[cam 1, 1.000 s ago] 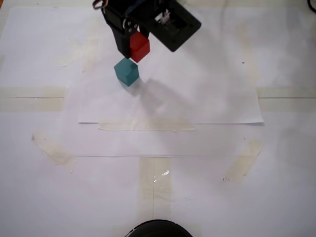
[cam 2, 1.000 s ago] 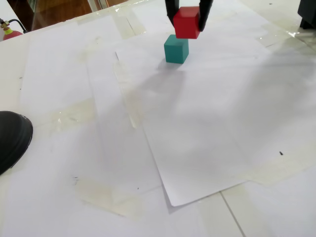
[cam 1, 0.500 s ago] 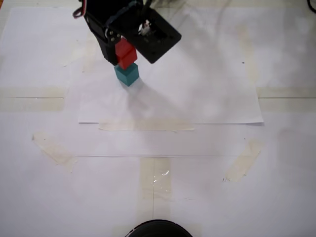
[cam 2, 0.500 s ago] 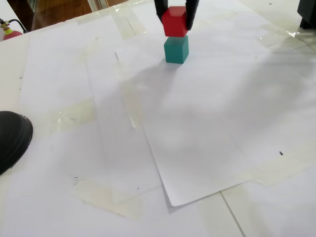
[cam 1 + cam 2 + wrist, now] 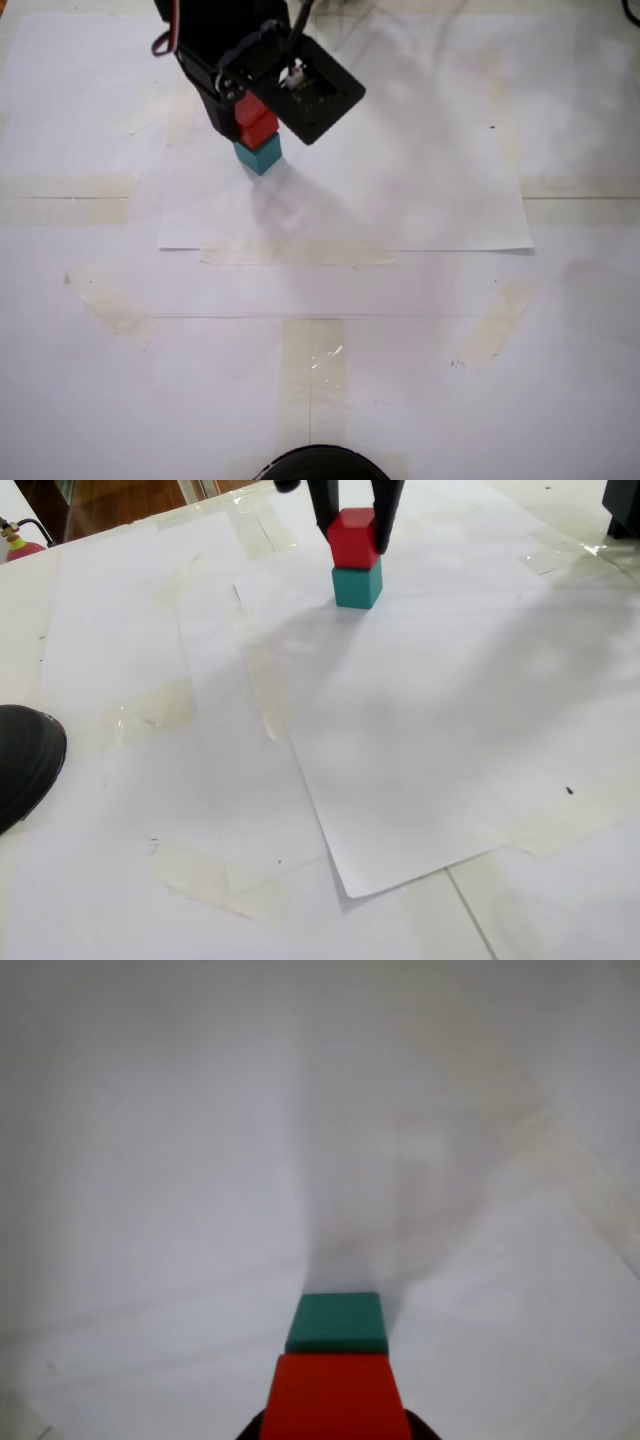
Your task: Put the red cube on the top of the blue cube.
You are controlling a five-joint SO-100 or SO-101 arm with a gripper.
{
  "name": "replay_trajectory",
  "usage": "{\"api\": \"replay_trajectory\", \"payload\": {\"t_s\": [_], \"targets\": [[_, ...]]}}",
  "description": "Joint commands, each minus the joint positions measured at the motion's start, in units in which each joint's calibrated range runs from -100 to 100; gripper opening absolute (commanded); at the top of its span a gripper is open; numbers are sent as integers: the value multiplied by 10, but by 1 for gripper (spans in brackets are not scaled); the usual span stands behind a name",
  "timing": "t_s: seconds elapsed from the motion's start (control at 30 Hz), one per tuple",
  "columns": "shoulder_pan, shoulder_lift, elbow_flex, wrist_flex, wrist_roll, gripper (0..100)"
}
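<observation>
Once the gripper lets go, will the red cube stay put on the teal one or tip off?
Probably stays: the red cube has flat faces and seems to sit nearly square on the blue cube, which matches its size. It sits a little to the left in that fixed view, so slight overhang is possible. Both look rigid, so the gripper opening should hardly disturb them.

The table [image 5: 60, 420] is covered with overlapping white paper sheets [image 5: 400, 200], fixed down by strips of yellowish translucent tape [image 5: 105, 300] that run along the seams and across the corners. A rounded black object [image 5: 25, 765] sits at the left edge in a fixed view, and shows again at the near edge [image 5: 320, 465] in a fixed view. Beyond the far left corner lies brown wooden floor [image 5: 120, 500] and a small red item [image 5: 22, 546]. The light is soft and even, throwing faint grey shadows.
</observation>
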Motion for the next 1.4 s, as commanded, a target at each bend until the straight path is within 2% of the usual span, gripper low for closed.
{"api": "replay_trajectory", "payload": {"t_s": [0.0, 0.7, 1.37], "targets": [[7, -2, -52, -10, 3, 10], [6, 12, -52, -17, 2, 10], [-10, -22, -35, 23, -21, 33]]}}
